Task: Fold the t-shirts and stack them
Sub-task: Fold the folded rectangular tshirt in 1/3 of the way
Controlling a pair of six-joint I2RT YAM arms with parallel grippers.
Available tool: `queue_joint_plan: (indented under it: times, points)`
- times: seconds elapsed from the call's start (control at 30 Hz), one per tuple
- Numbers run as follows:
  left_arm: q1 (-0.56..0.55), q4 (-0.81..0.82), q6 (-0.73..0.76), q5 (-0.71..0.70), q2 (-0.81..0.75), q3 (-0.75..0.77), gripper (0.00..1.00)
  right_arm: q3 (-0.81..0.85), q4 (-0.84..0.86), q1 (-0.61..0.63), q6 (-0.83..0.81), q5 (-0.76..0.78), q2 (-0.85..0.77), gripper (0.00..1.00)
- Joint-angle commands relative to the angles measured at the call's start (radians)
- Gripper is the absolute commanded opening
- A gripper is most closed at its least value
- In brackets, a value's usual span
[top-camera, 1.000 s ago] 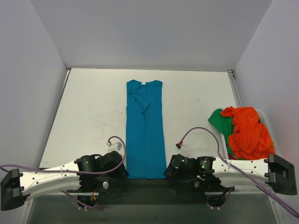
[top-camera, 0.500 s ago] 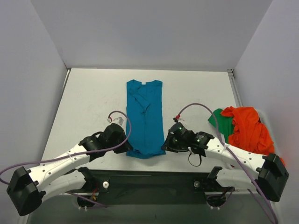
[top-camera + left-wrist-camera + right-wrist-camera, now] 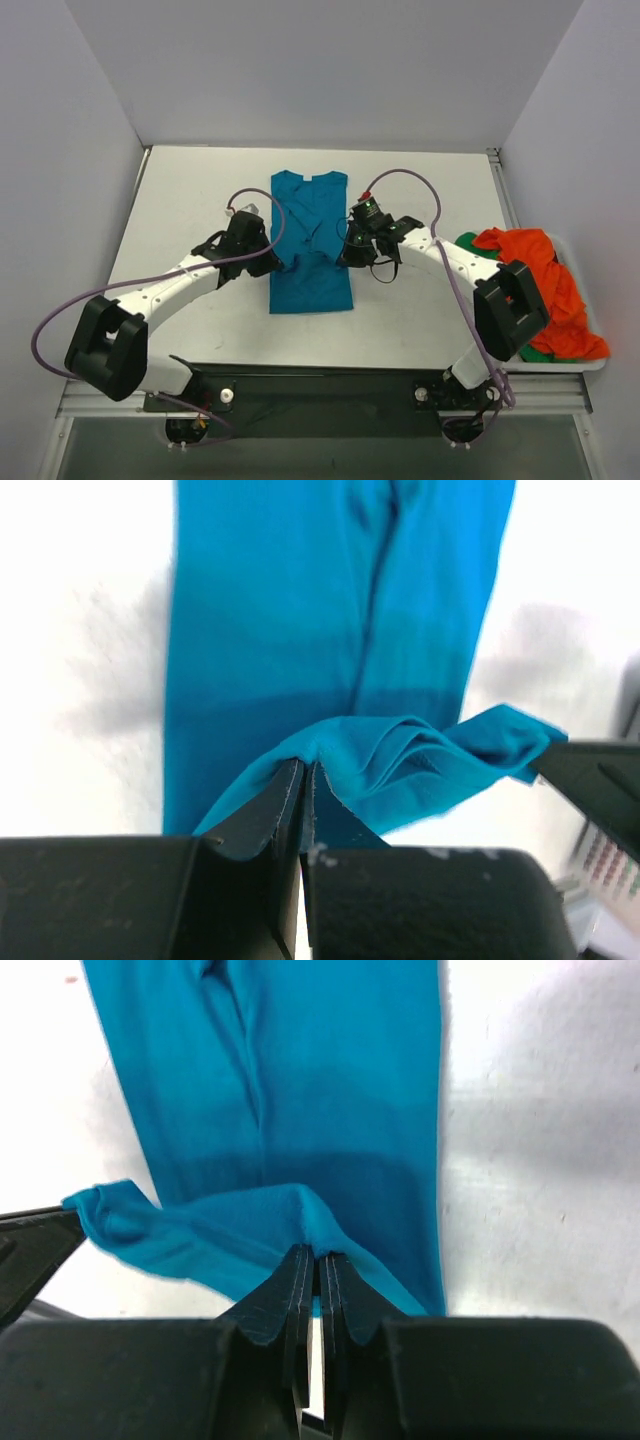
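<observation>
On the white tabletop (image 3: 180, 215), teal-blue t-shirt (image 3: 311, 290) lies centred as a long narrow strip, collar end farthest from the arm bases. Its near hem is held up over the shirt's own middle, so the cloth is doubled there. At the shirt's left edge, about halfway along, sits the left gripper (image 3: 282, 264); jaws pressed together on a pinch of the hem corner, and the wrist view shows teal folds bunching out from the closed tips (image 3: 305, 770). At the shirt's right edge, level with it, sits the right gripper (image 3: 346, 256); jaws likewise clamped tight, with a thin teal fold caught between them (image 3: 318, 1256). Between the two, the raised hem sags a little above the flat part of the shirt. Orange-red t-shirt (image 3: 530, 275) is crumpled in a heap well to the right of the teal shirt, on top of a green t-shirt (image 3: 461, 247) that pokes out on the side facing the teal shirt. Purple cables (image 3: 400, 173) loop off both wrists.
</observation>
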Motion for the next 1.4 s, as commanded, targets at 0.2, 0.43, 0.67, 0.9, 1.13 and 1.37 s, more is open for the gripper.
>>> queue_joint_plan:
  times: [0.2, 0.43, 0.67, 0.9, 1.13, 1.37]
  points:
    - [0.119, 0.150, 0.032, 0.097, 0.227, 0.180, 0.00, 0.149, -0.019, -0.083, -0.026, -0.044, 0.152, 0.00]
    - [0.132, 0.122, 0.026, 0.091, 0.308, 0.251, 0.00, 0.189, -0.011, -0.105, -0.026, -0.067, 0.194, 0.00]
    - [0.167, 0.101, 0.038, 0.083, 0.339, 0.292, 0.00, 0.244, -0.009, -0.135, -0.032, -0.102, 0.243, 0.00]
    - [0.204, 0.108, 0.052, 0.116, 0.420, 0.334, 0.00, 0.285, -0.010, -0.155, -0.039, -0.119, 0.312, 0.00]
    - [0.262, 0.151, 0.067, 0.171, 0.437, 0.320, 0.53, 0.302, -0.026, -0.195, -0.101, -0.099, 0.327, 0.48]
    - [0.293, 0.119, 0.084, 0.139, 0.284, 0.298, 0.62, 0.289, -0.083, -0.224, -0.178, -0.056, 0.234, 0.63]
